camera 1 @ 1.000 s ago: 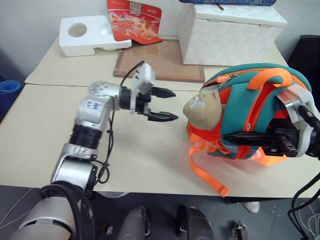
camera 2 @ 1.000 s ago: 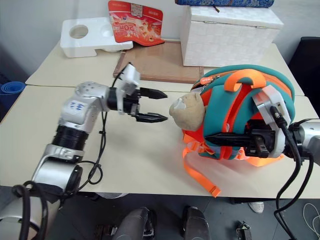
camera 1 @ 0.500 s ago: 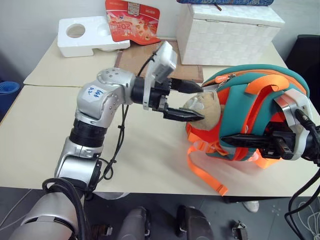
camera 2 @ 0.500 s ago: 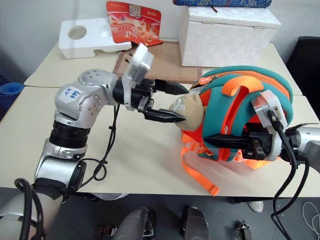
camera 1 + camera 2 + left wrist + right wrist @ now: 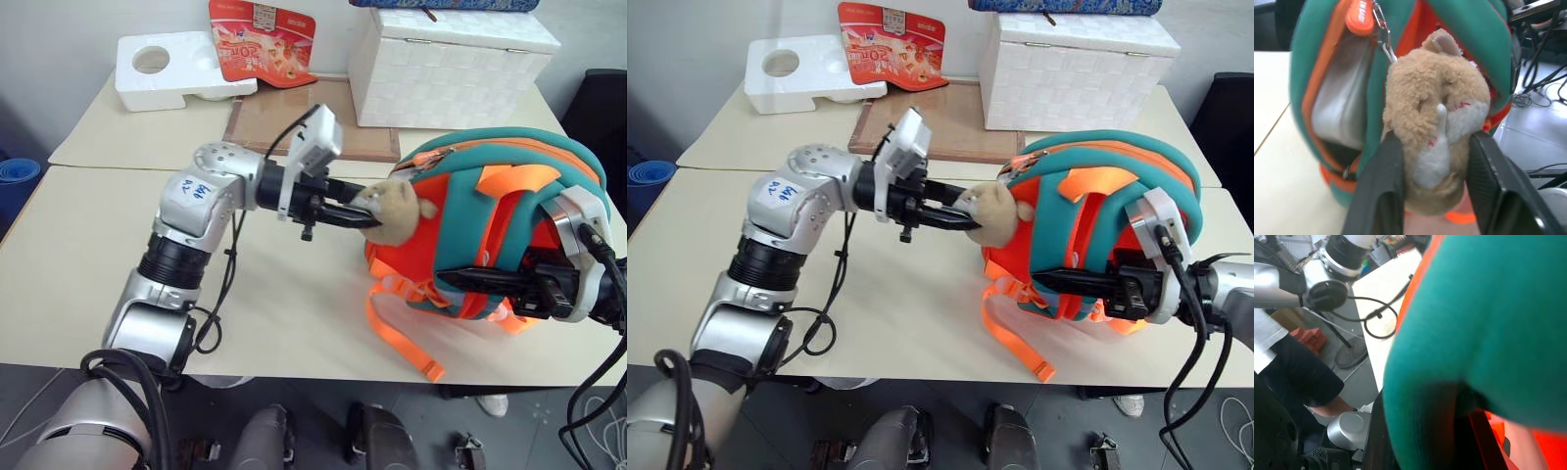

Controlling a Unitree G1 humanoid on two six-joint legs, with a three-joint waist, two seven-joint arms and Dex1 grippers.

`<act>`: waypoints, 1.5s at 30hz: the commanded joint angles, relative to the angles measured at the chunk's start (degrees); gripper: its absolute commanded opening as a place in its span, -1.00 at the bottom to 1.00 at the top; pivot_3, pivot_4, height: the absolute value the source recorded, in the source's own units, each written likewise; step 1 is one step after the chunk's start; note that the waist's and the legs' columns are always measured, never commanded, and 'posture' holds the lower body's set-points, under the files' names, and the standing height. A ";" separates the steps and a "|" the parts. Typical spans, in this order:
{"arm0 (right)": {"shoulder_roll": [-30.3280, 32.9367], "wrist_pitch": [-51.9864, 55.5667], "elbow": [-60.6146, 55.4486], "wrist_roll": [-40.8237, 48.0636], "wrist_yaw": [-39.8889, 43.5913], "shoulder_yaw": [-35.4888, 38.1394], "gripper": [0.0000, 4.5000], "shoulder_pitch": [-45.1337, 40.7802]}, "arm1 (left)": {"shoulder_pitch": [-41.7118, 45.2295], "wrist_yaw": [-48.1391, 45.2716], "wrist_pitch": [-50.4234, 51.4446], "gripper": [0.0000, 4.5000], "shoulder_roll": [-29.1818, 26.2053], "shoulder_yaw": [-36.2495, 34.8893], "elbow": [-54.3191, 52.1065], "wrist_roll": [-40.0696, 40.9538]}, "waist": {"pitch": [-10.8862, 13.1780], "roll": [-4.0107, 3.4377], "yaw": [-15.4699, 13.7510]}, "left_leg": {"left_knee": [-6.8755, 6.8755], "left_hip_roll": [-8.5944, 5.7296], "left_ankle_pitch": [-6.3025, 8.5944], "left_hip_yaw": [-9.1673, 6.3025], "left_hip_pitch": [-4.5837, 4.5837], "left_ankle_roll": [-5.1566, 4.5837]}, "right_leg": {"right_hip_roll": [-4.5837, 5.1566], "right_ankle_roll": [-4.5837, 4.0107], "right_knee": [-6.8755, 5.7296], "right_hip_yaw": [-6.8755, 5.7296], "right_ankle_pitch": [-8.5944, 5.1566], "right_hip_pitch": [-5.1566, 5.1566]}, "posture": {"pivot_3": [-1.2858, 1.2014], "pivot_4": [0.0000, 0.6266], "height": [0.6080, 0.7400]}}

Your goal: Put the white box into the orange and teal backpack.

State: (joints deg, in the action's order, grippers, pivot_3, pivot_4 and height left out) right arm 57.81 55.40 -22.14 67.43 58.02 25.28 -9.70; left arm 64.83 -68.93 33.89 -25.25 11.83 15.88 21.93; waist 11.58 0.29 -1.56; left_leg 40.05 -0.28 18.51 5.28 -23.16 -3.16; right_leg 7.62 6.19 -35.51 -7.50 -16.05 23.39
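Observation:
The orange and teal backpack (image 5: pixel 490 220) stands on the table at the right, its zip open at the top. A pale white surface (image 5: pixel 1339 105) shows inside the opening; I cannot tell whether it is the white box. The tan plush bear (image 5: pixel 394 210) hangs at the backpack's left side. My left gripper (image 5: pixel 359 212) reaches in from the left, level, and is shut on the bear, one finger (image 5: pixel 1383 181) pressing each side of it. From the right, my right gripper (image 5: pixel 458 280) is shut on the backpack's teal fabric (image 5: pixel 1484 323).
At the back stand a white woven lidded box (image 5: pixel 446 64), a white styrofoam block with round holes (image 5: pixel 176 70), a red packet (image 5: pixel 263 41) and a brown board (image 5: pixel 313 122). An orange strap (image 5: pixel 397 338) trails toward the table's front edge. Bare tabletop (image 5: pixel 78 255) lies left of my left arm.
My left gripper moved right to the plush bear and closed on it from wide open. The backpack's top has shifted slightly; the right gripper keeps its hold.

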 commanded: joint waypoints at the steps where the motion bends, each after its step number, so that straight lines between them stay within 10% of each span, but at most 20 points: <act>1: 0.13 -1.26 -0.04 0.02 0.73 4.31 -1.00 1.70 | 4.68 -0.76 -5.65 -0.47 -3.52 -2.87 6.89 -3.18 | 0.00 0.00 0.01 | 0.00 0.00 0.00 0.01 0.00 0.00 | -0.01 0.00 0.00 0.00 0.00 0.00 | 0.03 -0.52 1.00; 18: -0.52 -1.99 -0.43 0.36 -1.39 7.68 -1.00 5.20 | -0.20 0.34 -42.11 -0.47 -1.60 6.60 27.79 -23.80 | 0.00 0.01 -0.05 | 0.01 -0.02 0.01 0.04 -0.02 -0.03 | 0.03 0.00 0.00 -0.01 0.00 0.04 | 0.03 -0.52 1.00; 29: -2.33 -3.87 -0.47 -1.53 -3.06 5.07 -1.00 3.90 | -4.63 7.74 -37.64 -0.47 7.47 5.90 25.91 -26.07 | 0.00 0.01 -0.14 | 0.03 -0.02 0.03 0.02 -0.03 -0.08 | 0.07 0.01 -0.02 -0.03 0.01 0.03 | 0.03 -0.52 1.00; 36: -2.82 -7.79 2.37 -8.16 -3.24 0.83 -1.00 -0.52 | -12.10 4.56 -29.54 -0.47 2.91 4.58 13.56 -24.51 | -0.01 0.00 0.11 | 0.00 0.00 0.03 0.03 0.01 -0.08 | 0.06 0.02 -0.02 0.00 0.01 0.03 | 0.03 -0.52 1.00; 40: 0.09 -10.47 6.23 -15.14 -0.97 -2.45 -1.00 -1.51 | -13.55 1.71 -19.28 -0.02 -1.11 0.24 7.88 -19.19 | -0.01 -0.01 0.17 | 0.04 0.00 0.02 0.06 0.01 -0.08 | 0.06 0.02 -0.04 0.01 0.01 0.03 | 0.03 -0.52 1.00; 45: 5.54 -9.80 13.21 -15.57 7.21 0.83 -0.30 -1.33 | -17.65 -4.08 -11.45 0.68 -8.41 -5.26 0.00 -11.34 | -0.02 -0.02 0.23 | 0.01 0.00 0.02 0.07 0.00 -0.08 | 0.05 0.01 -0.03 0.01 0.01 0.05 | 0.03 -0.52 1.00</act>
State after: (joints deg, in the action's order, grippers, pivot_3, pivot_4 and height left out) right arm 61.41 45.31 -10.60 51.43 62.73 22.34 -10.58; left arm 47.99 -70.86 19.71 -31.79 9.42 19.16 7.17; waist 11.56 0.26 -1.34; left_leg 40.07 -0.28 18.54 5.36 -23.16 -3.24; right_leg 7.66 6.21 -35.55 -7.48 -16.04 23.45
